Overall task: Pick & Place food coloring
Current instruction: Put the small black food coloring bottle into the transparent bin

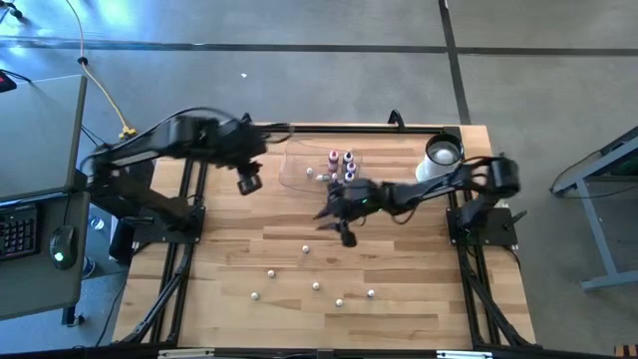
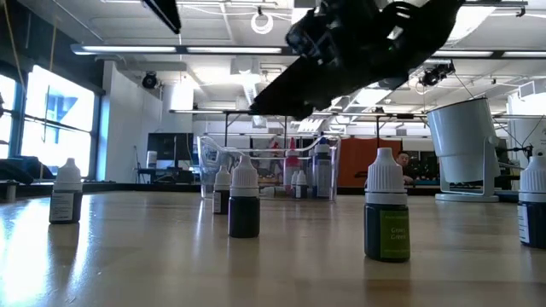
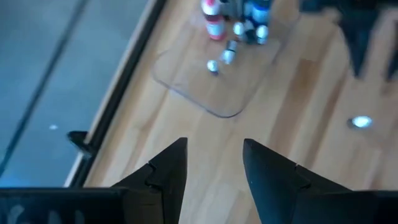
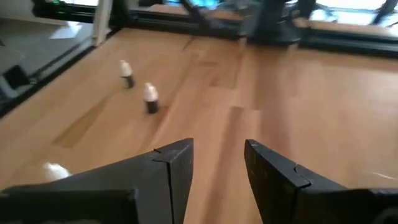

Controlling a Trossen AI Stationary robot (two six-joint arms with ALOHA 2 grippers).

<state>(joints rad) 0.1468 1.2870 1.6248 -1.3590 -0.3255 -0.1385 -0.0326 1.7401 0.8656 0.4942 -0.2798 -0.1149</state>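
We hover our right gripper [image 1: 345,236], jaws apart and empty, over loose bottles [image 1: 316,286] at six o'clock from the tray [image 1: 299,170], while our left gripper [image 1: 248,183], also open and empty, waits at its nine.

The high view looks straight down on the whole tabletop [image 1: 299,289], while the low view sits at its surface and looks level across it into the room. Each wrist view looks down past its own fingers, and the left one shares the clear tray [image 3: 205,87] with the high view.

food coloring bottles [image 1: 341,163]: tiny, white-capped | several upright in clear tray [image 1: 299,165] | others scattered, upright, on bench [image 1: 419,289]
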